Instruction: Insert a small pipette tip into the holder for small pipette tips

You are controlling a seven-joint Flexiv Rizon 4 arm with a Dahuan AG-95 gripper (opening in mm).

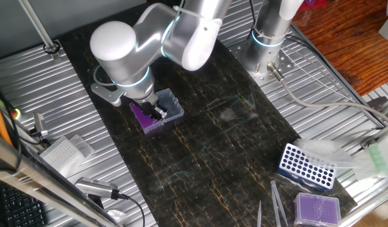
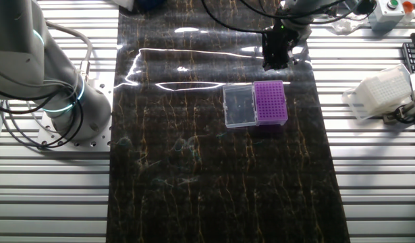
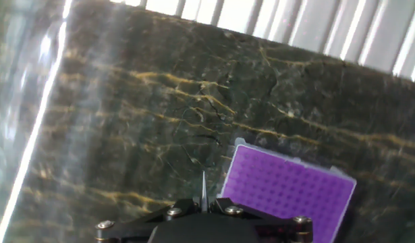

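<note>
The holder for small pipette tips (image 1: 145, 118) lies on the dark mat, its purple gridded top (image 2: 270, 102) beside a clear lid panel (image 2: 238, 105). In the hand view the purple top (image 3: 285, 192) is at lower right. My gripper (image 3: 204, 201) is shut on the small pipette tip (image 3: 204, 183), a thin pale sliver that points out from between the jaws, just left of the holder's edge. From the fixed views the gripper (image 1: 157, 113) (image 2: 276, 57) hovers at the holder's purple side. The tip itself is too small to make out there.
A blue rack with round holes (image 1: 307, 167), a lidless purple box (image 1: 318, 208) and grey tweezers (image 1: 277, 202) lie at the mat's near right corner. A white tip box (image 2: 382, 91) sits off the mat. The arm's base (image 2: 59, 101) stands on the slatted table.
</note>
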